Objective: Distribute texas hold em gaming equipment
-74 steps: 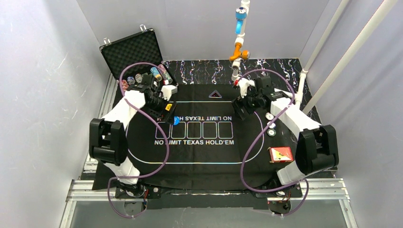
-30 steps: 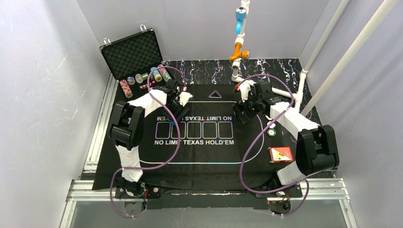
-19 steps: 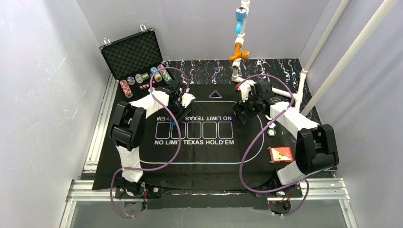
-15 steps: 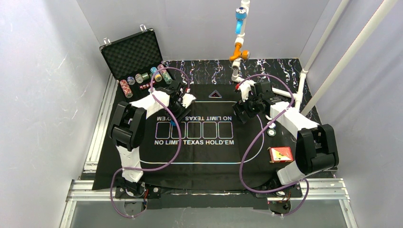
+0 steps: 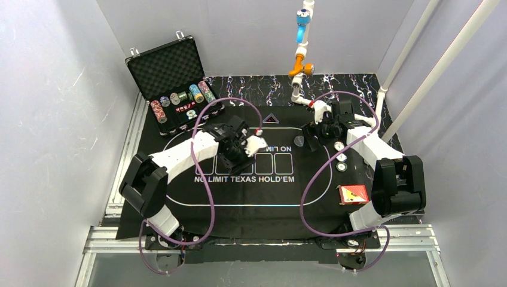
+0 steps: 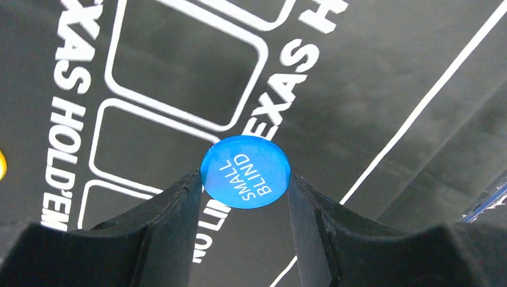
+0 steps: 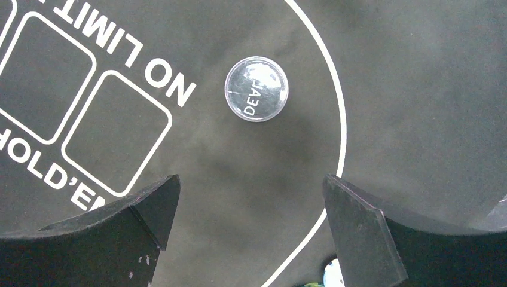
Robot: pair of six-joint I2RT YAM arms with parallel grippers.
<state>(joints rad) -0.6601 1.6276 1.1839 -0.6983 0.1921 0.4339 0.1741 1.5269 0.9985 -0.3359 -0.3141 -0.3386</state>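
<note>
Left fingers are pinching a blue button by its rim, one black tip on each side. It is a flat, glossy disc lettered SMALL BLIND in white, and it is hanging over the black mat beside the printed row of card boxes. Whether it is touching the cloth I cannot tell. Right fingers are standing wide with nothing between them, hovering over a clear, shiny dealer button that is lying flat on the mat just inside the white oval line.

Judging from that, the job is looking barely begun: one button seems to be placed, a second is in the fingers, and the rest is waiting. Striped poker chips are sitting in rows in the foam-lined case at the far left corner of the desk, with its lid propped open. A red-backed deck is lying at the near right edge of the mat, and the card boxes I can see are showing no cards. Three small round pieces are lying in a line between the deck and the right fingers; they are too small to name.

The mat is looking soft and matte, rippling slightly. The fingers are looking like hard, dull plastic with angled tips.
</note>
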